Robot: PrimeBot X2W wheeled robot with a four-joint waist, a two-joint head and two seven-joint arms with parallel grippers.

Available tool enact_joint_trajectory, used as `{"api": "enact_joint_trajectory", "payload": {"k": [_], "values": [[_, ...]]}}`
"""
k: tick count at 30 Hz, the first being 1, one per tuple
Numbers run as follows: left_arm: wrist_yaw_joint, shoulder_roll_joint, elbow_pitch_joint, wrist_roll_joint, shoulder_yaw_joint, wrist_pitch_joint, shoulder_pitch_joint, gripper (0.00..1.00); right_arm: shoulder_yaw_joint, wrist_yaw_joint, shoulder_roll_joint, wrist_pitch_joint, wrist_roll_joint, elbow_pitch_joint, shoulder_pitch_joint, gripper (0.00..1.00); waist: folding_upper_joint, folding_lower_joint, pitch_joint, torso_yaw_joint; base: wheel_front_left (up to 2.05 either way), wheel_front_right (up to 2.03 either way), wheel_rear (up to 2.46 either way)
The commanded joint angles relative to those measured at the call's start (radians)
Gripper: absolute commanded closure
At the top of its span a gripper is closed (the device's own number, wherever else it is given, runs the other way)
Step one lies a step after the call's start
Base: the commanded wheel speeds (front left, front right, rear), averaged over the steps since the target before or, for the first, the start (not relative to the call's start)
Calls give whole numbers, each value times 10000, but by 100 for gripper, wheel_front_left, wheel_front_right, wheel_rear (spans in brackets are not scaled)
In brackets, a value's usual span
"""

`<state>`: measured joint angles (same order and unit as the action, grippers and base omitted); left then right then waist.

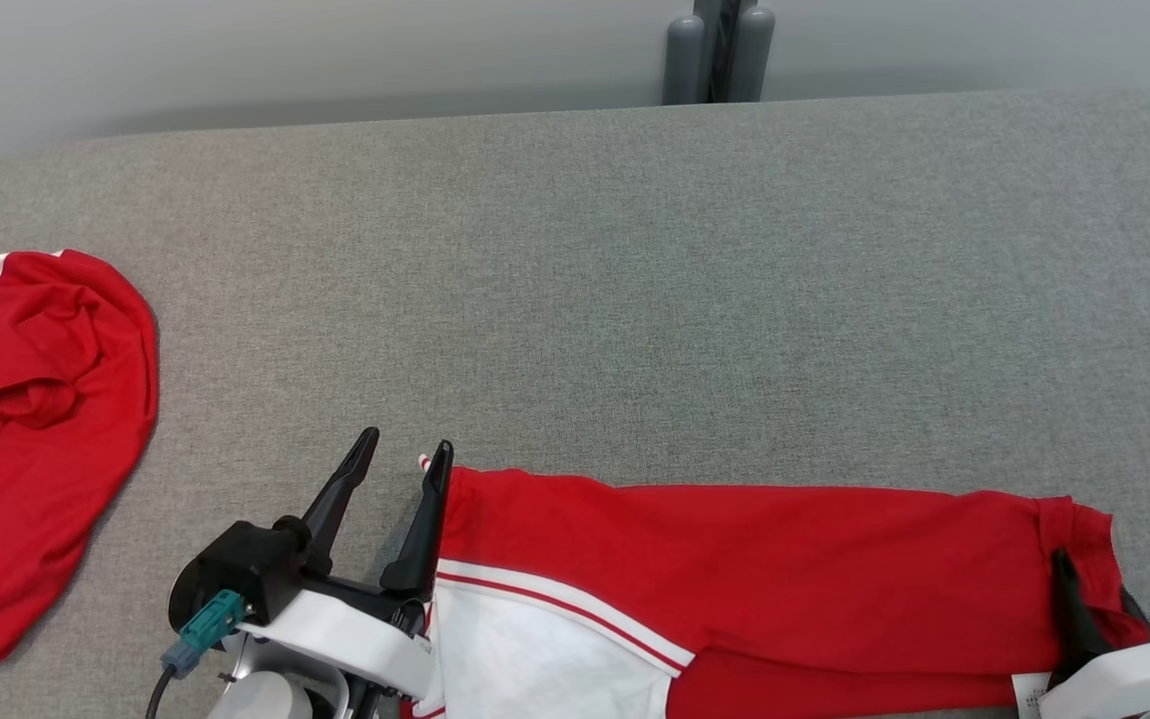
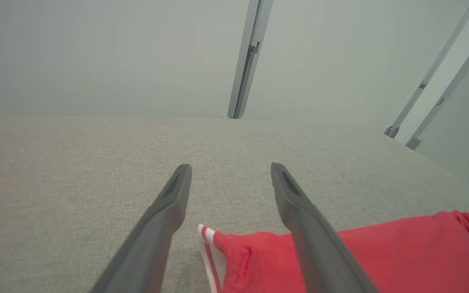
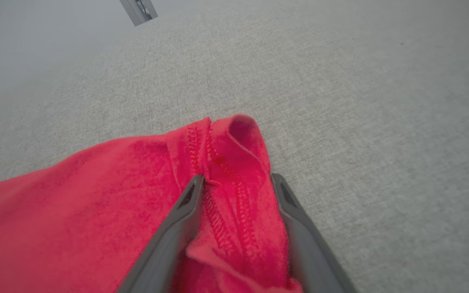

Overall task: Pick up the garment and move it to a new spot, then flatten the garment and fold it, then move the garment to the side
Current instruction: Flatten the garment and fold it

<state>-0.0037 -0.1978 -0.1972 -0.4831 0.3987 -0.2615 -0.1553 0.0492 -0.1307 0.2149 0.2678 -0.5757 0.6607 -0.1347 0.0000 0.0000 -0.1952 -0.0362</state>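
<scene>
A red garment [image 1: 735,569] with a white panel and white stripes lies stretched along the near edge of the grey padded table [image 1: 635,250]. My left gripper [image 1: 405,447] stands open at the garment's left end. Its right finger is clear of the striped corner [image 2: 208,240], and nothing is between the fingers. My right gripper [image 1: 1084,589] is at the garment's right end, partly covered by cloth. In the right wrist view it [image 3: 236,179] is open, with the stitched red hem [image 3: 234,162] bunched up between its two fingers.
A second red and white garment [image 1: 36,429] lies crumpled at the table's left edge. Grey posts [image 1: 720,50] stand behind the far edge, and metal frame bars [image 2: 246,57] rise beyond it. The table's middle and far side are bare grey fabric.
</scene>
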Motion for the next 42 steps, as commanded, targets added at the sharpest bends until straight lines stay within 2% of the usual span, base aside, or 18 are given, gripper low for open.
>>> {"api": "enact_joint_trajectory", "payload": {"k": [1, 13, 19, 30, 38, 42], "values": [[-42, 14, -27, 93, -77, -36, 7, 0, 179, 2, -14, -54, -97, 124, -23, 100, 0, 0, 5, 0, 0, 0, 0], [-173, 87, -131, 208, -148, -36, 2, 0, -12, 13, 420, -26, -186, -180, -248, 100, 0, 0, 45, -26, 0, 0, 0], [-224, 77, -142, 272, -132, -36, 2, 0, -34, 13, 896, -26, -116, -66, -687, 100, 0, 0, 24, -40, 0, 0, 0], [-234, 75, -202, 257, -8, -36, -196, 0, -293, 11, 2201, -26, 66, 1439, -2180, 100, 0, 0, -75, -171, 0, 0, 0], [-170, 192, -289, 163, -63, -36, -109, 0, 99, 11, 2319, -26, -106, 1636, -2663, 100, 0, 0, 164, -131, 0, 0, 0], [-152, 252, -372, 169, -108, -36, 19, 0, 440, 10, 2194, -310, -318, 1268, -2486, 100, 0, 0, 404, -15, 0, 0, 0]]}}
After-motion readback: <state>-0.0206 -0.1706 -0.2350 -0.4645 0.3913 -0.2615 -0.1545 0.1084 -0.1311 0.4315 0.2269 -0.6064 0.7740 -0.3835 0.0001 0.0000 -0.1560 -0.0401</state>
